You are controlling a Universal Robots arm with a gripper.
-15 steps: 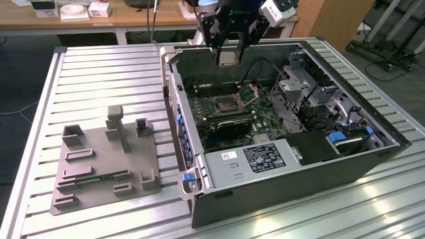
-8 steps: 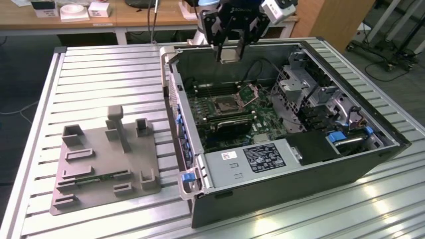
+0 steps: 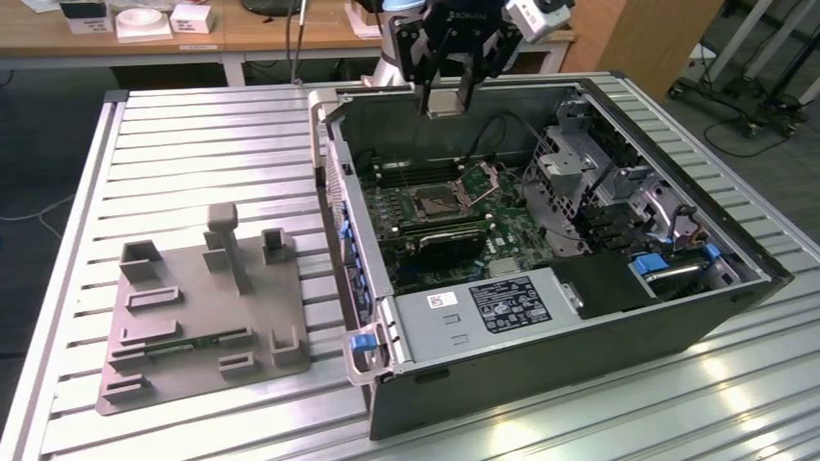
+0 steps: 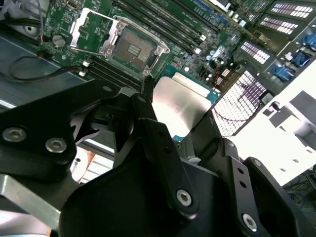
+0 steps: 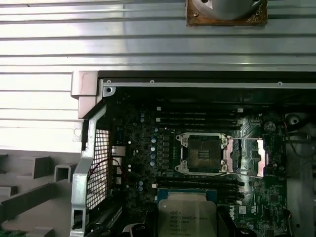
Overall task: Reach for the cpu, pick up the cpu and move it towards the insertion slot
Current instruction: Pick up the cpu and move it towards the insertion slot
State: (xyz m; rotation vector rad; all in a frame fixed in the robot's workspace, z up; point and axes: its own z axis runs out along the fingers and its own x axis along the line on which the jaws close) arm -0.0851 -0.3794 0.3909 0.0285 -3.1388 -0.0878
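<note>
Exterior view: gripper [image 3: 451, 96] pinching the cpu [image 3: 444, 102], carrying step under way.
It hangs above the insertion slot [image 3: 429, 203]; lowering calls for squaring the chip.

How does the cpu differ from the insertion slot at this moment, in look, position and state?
The cpu is a plain silver-grey plate with a solid top; the insertion slot is a metal frame around a dark centre. The cpu is held in the gripper above the open computer case; the insertion slot sits fixed on the green motherboard. The insertion slot is empty with its bracket swung open, and the cpu is not yet in it. Both are square and similar in footprint.
</note>
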